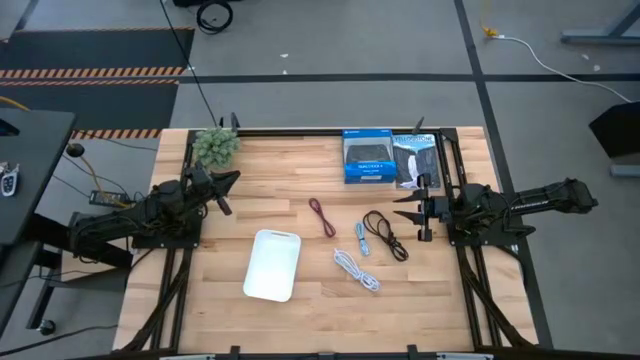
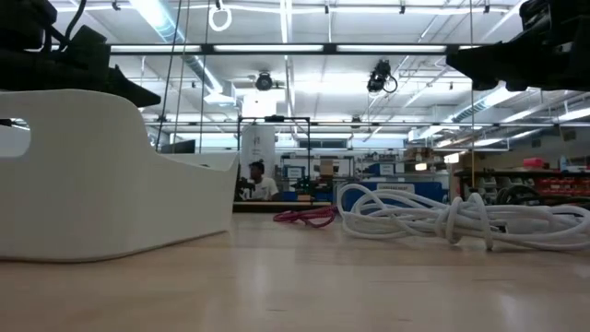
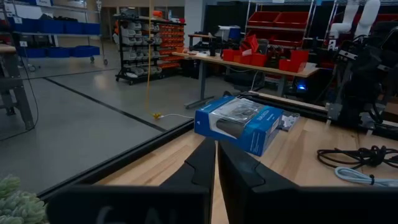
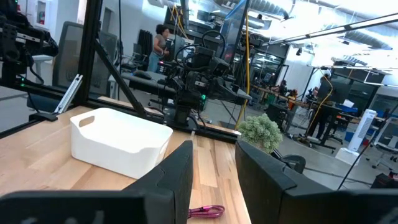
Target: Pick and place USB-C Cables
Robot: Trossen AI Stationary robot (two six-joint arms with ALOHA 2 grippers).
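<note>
Left gripper: held above the table's left rear part beside the small green plant, fingers pressed together with only a thin slit between them, holding nothing.
Right gripper: raised at the table's right side, just in front of the boxed products, pointing toward the table's middle; its fingers stand apart with a clear gap and grasp nothing.
Dark red cable: lies on the wood near the table's centre, stretched in a thin loop, behind the white bin.
Black cable: loosely coiled on the table, just left of the right gripper, close to the light-blue one.
Light-blue cable: a short bundle between the dark red and black cables.
White cable: a loose bundle in front of the light-blue cable, right of the bin, nearest the low camera.
White bin: rectangular, with handle cut-outs, at the table's front centre-left; no cable shows inside it.
Blue box: flat at the table's rear edge, a second package touching its right side.
</note>
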